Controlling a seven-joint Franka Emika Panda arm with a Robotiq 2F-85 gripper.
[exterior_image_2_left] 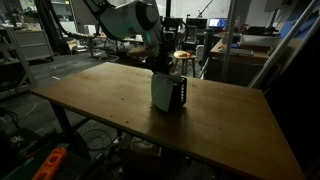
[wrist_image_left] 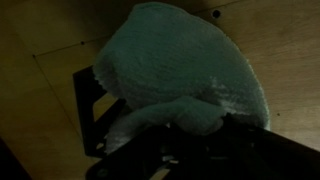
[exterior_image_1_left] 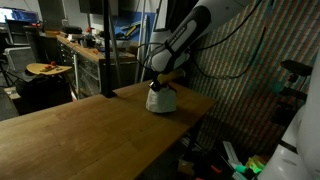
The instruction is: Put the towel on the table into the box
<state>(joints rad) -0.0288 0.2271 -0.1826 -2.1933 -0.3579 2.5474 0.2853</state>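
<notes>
**Towel being gripped in a bundle at the black box**

The towel (exterior_image_1_left: pixel 160 99) is being gripped from above by the gripper (exterior_image_1_left: pixel 163 80), whose fingers are being pressed shut on the cloth's upper folds. In both exterior views the light grey-white cloth is being shown as a bunched, upright bundle hanging directly beneath the gripper, over the light brown wooden table (exterior_image_1_left: pixel 70 130).

In an exterior view the small black box (exterior_image_2_left: pixel 180 95) is being shown right against the bundle and partly hidden by it, with the towel (exterior_image_2_left: pixel 163 92) reaching down towards the tabletop (exterior_image_2_left: pixel 230 120) under the gripper (exterior_image_2_left: pixel 160 68).

In the wrist view the towel (wrist_image_left: pixel 185 70) is being spread over much of the box (wrist_image_left: pixel 88 100). The box's dark rim is being left exposed only at the picture's left side, with bare wood (wrist_image_left: pixel 40 60) around it. The gripper (wrist_image_left: pixel 175 135) is being seen as a dark mass at the lower edge, touching the cloth.

The towel's lower end is hanging beside the box, not inside it.
</notes>
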